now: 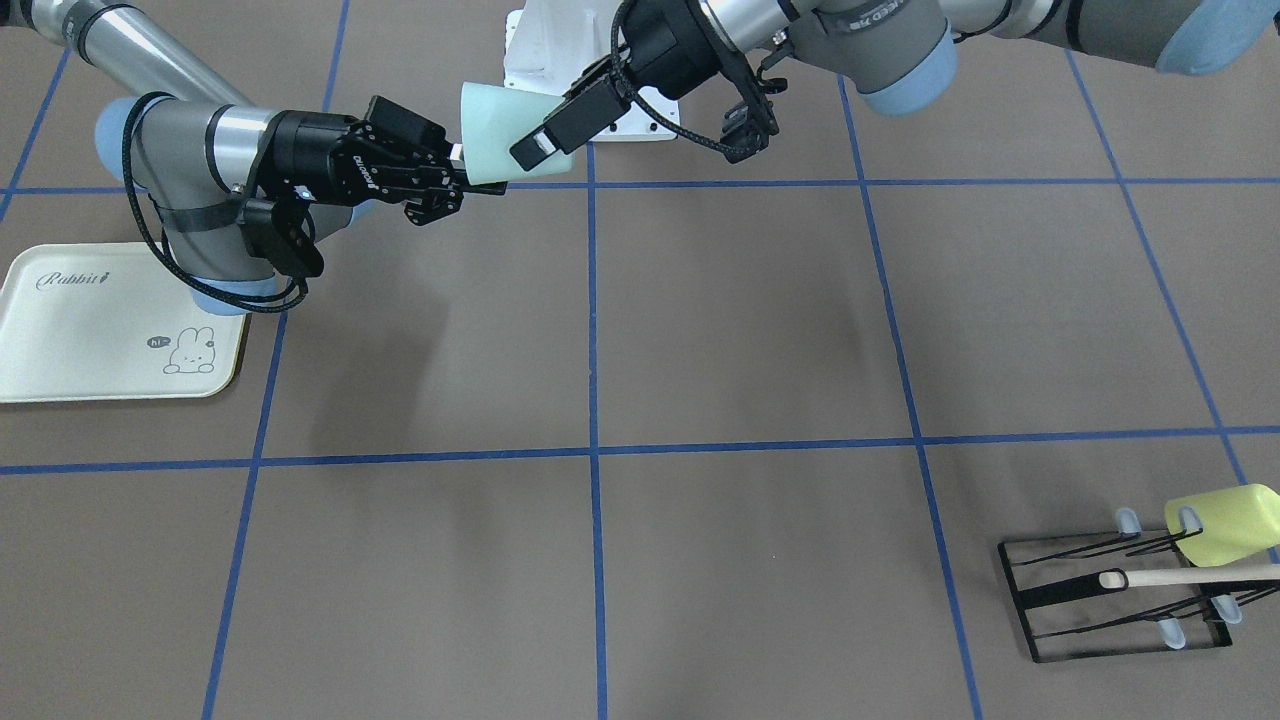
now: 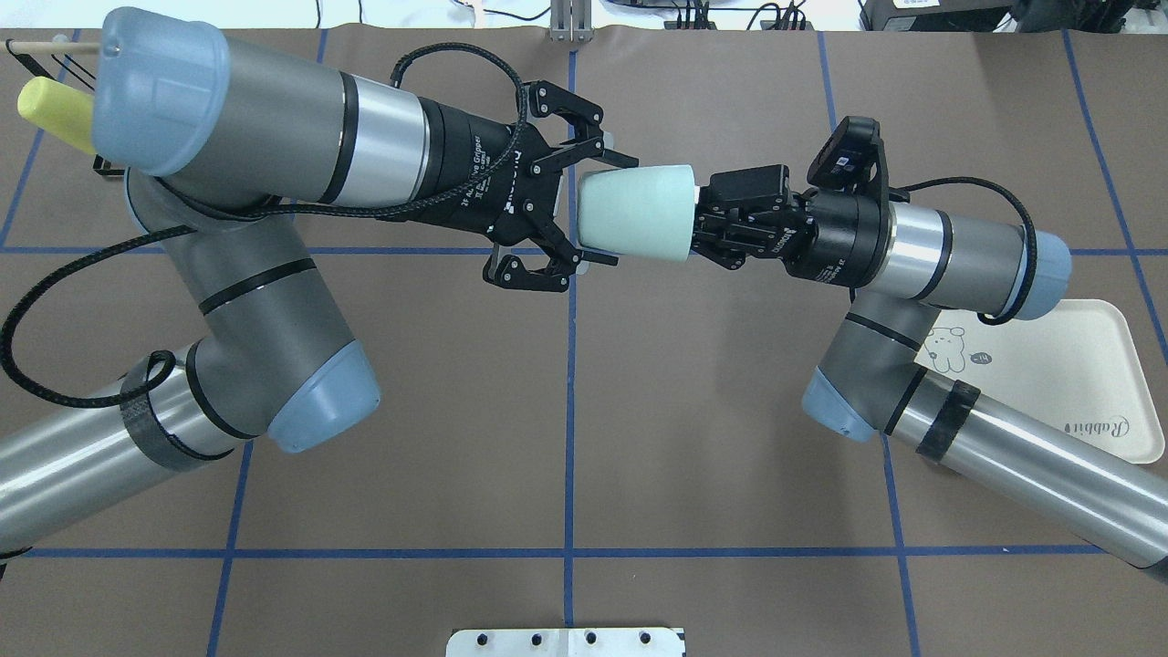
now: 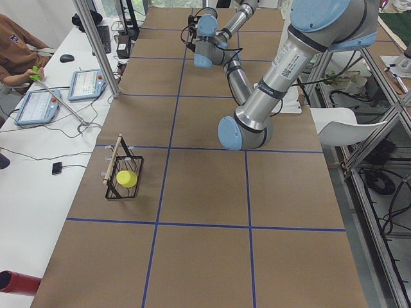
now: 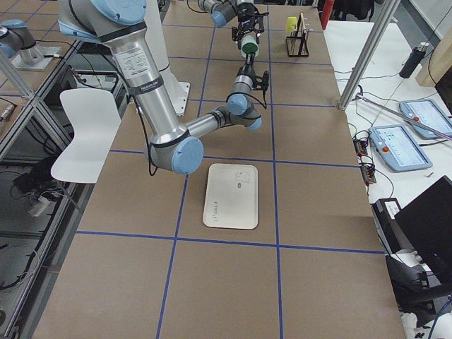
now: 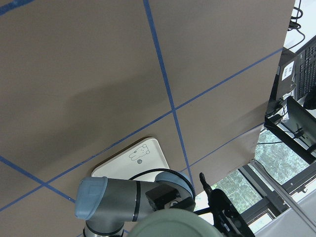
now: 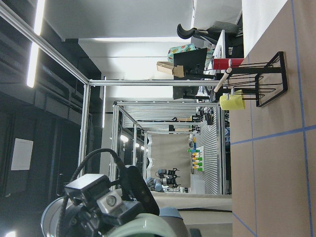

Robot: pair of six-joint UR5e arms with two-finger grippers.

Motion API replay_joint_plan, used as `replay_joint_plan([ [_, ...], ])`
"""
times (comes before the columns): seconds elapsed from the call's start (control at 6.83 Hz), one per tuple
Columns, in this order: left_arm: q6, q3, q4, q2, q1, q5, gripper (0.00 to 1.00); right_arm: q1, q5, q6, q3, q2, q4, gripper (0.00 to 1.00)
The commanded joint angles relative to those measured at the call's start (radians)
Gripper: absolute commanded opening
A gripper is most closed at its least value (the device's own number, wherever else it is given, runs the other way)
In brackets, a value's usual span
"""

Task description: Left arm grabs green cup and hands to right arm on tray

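The pale mint-green cup (image 1: 495,130) (image 2: 634,212) hangs on its side in the air over the middle of the table, between both grippers. My right gripper (image 1: 472,176) (image 2: 698,224) is shut on the cup's wider rim end. My left gripper (image 2: 607,210) (image 1: 540,135) is open, its fingers splayed on either side of the cup's narrow base end. The cup's edge shows at the bottom of the left wrist view (image 5: 173,224) and of the right wrist view (image 6: 143,228). The cream tray (image 1: 90,340) (image 2: 1077,365) lies flat under the right arm's elbow, with nothing on it.
A yellow-green cup (image 1: 1225,522) (image 2: 55,114) hangs on a black wire rack (image 1: 1110,600) at the far corner on my left side. The white base plate (image 1: 540,60) (image 2: 566,641) sits at the table's near edge. Blue tape lines grid the brown table.
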Motion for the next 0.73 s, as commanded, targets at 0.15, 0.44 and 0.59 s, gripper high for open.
replay_joint_plan([
  [0.15,0.002,0.013,-0.034,0.005,0.000,-0.001,1.00,-0.001,-0.002,0.000,-0.001,-0.004,0.000,0.00],
  [0.44,0.001,0.015,-0.034,0.006,0.000,-0.001,1.00,0.001,-0.017,0.000,-0.003,-0.018,0.000,0.00],
  [0.59,0.002,0.013,-0.034,0.006,0.000,-0.001,1.00,0.007,-0.019,-0.003,-0.004,-0.026,0.000,0.00],
])
